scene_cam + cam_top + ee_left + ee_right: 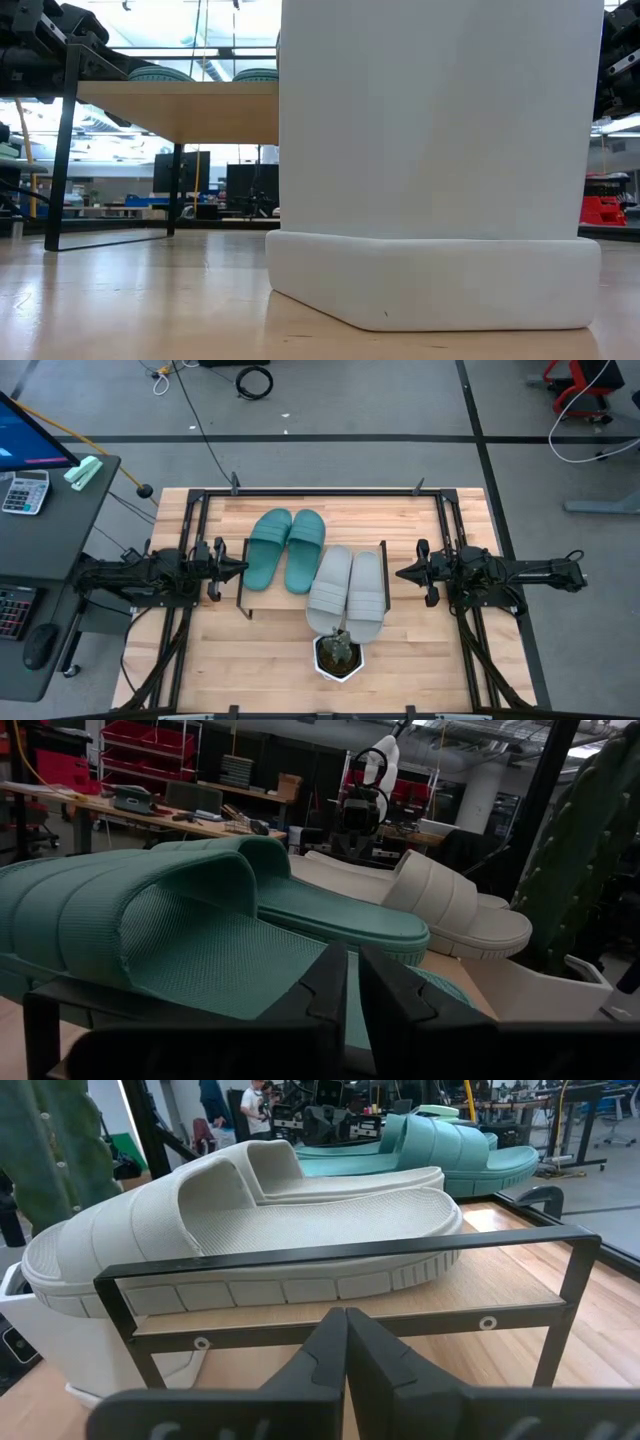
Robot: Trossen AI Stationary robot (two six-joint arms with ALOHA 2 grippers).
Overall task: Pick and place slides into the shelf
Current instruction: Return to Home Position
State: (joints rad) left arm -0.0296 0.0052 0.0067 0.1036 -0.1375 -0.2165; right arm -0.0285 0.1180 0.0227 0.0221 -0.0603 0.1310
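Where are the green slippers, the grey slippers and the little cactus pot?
green slippers (pixel 268 550): high view, on the middle of the slipper on the picture's left.
grey slippers (pixel 330 590): high view, on the middle of the slipper next to the green pair.
cactus pot (pixel 338 674): high view, on its white rim.

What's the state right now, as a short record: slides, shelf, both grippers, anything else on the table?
teal slides: pair side by side on the shelf, toward its left end
grey slides: pair side by side on the shelf, right of the teal pair
slides off the shelf: none seen
left gripper: shut, empty, just off the shelf's left end
right gripper: shut, empty, just off the shelf's right end
other: white pot with a cactus on the table, beside the grey slides' ends
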